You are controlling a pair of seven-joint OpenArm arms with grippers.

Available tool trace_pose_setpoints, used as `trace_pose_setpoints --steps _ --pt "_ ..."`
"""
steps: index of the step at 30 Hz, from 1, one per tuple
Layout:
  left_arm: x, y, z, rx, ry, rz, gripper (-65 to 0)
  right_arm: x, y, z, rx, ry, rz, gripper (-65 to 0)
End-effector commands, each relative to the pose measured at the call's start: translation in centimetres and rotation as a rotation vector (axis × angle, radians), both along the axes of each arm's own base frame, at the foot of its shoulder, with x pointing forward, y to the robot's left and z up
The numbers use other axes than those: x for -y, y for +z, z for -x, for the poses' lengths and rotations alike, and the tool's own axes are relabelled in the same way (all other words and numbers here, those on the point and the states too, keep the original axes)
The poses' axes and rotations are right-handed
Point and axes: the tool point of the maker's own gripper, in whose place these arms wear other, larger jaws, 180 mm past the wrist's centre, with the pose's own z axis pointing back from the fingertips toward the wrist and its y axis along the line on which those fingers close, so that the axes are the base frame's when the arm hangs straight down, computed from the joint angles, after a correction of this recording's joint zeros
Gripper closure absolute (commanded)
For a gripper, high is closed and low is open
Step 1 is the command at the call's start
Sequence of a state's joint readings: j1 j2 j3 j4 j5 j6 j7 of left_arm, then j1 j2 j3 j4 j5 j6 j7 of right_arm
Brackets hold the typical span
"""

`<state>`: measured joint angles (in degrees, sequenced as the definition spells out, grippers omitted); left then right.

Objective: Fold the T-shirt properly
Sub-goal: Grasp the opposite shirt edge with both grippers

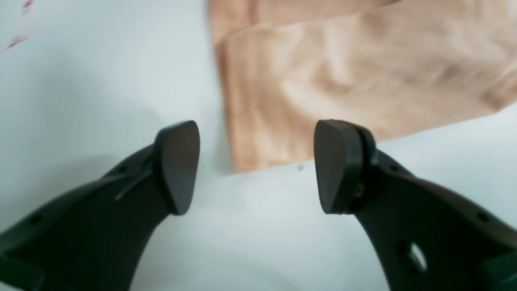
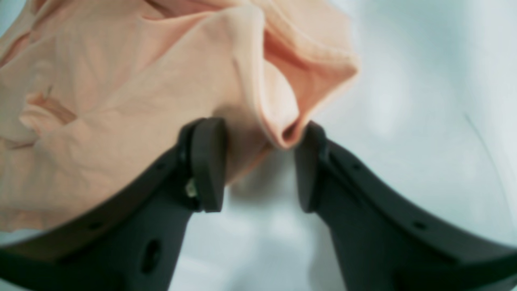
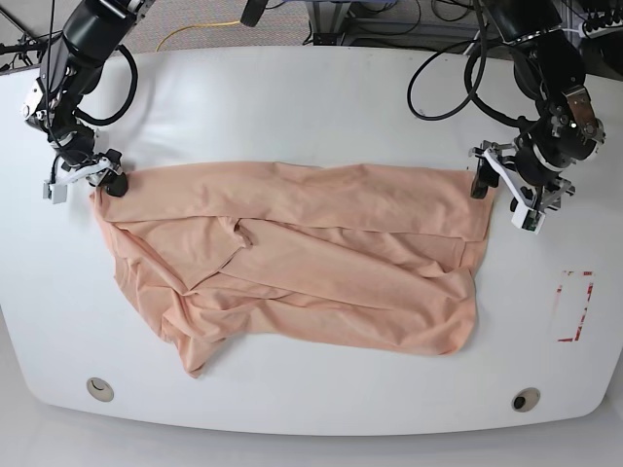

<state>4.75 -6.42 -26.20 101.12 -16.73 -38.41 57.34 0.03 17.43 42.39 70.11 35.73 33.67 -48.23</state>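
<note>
The peach-pink T-shirt (image 3: 292, 263) lies spread across the white table (image 3: 311, 107), wrinkled, with its upper part folded over. My right gripper (image 3: 102, 183) is at the shirt's upper left corner. In the right wrist view its fingers (image 2: 208, 161) straddle a raised fold of the T-shirt (image 2: 282, 133); the jaws are narrowed but still apart, and the table shows between them. My left gripper (image 3: 501, 190) hovers at the shirt's upper right corner. It stands open (image 1: 256, 141), with the T-shirt's corner (image 1: 282, 121) just beyond its pads and nothing between them.
A red-outlined rectangle (image 3: 572, 306) is marked on the table at the right. Two round holes (image 3: 97, 389) (image 3: 526, 399) sit near the front edge. Cables and equipment (image 3: 389, 15) lie beyond the table's back edge.
</note>
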Motion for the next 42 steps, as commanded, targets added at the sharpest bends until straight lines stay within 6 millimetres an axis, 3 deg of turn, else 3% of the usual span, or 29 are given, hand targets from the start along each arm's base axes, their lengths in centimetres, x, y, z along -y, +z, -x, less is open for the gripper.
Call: trace_pose_setpoints --steps 1,5,11,21,23,25,29,33,36,42 --pt "-1.1 -0.4 -0.7 -0.002 0.054 0.025 -42.2 0.9 1.8 -1.4 0.052 -0.001 0.028 -22.0" --pt "-1.6 -1.9 -1.1 -0.024 0.09 0.068 -43.9 -0.8 1.3 -1.8 0.029 0.07 0.035 -18.5" --pt "-2.6 -3.6 -0.8 -0.057 0.116 0.094 -50.1 -1.1 1.2 -1.9 0.02 0.091 0.044 -6.3" --pt "-2.1 -5.5 -0.8 -0.107 0.121 0.141 -49.6 -1.2 1.2 -1.9 0.023 0.091 0.039 -6.0" --pt "-1.9 -5.6 -0.7 -0.111 0.11 0.144 -44.4 -1.2 1.2 -1.9 0.021 0.091 0.042 -5.9" --pt "-1.6 -6.1 -0.6 -0.125 0.099 0.152 -33.8 -1.2 1.2 -1.9 0.021 0.091 0.042 -5.5" --pt "-1.2 -7.6 -0.4 -0.167 0.095 0.184 -1.7 -1.2 1.2 -2.0 0.022 0.092 0.043 0.0" --pt "-1.0 -8.3 0.0 -0.193 0.074 0.191 0.0 -1.2 1.2 -1.9 0.02 0.092 0.041 0.0" --pt "-1.2 -7.8 0.0 -0.18 0.058 0.176 0.0 -1.3 1.1 -1.7 0.018 0.094 0.039 0.0" --pt "-2.6 -6.7 2.2 -0.208 0.037 0.073 0.0 -2.1 0.2 1.4 -0.034 0.122 0.062 0.0"
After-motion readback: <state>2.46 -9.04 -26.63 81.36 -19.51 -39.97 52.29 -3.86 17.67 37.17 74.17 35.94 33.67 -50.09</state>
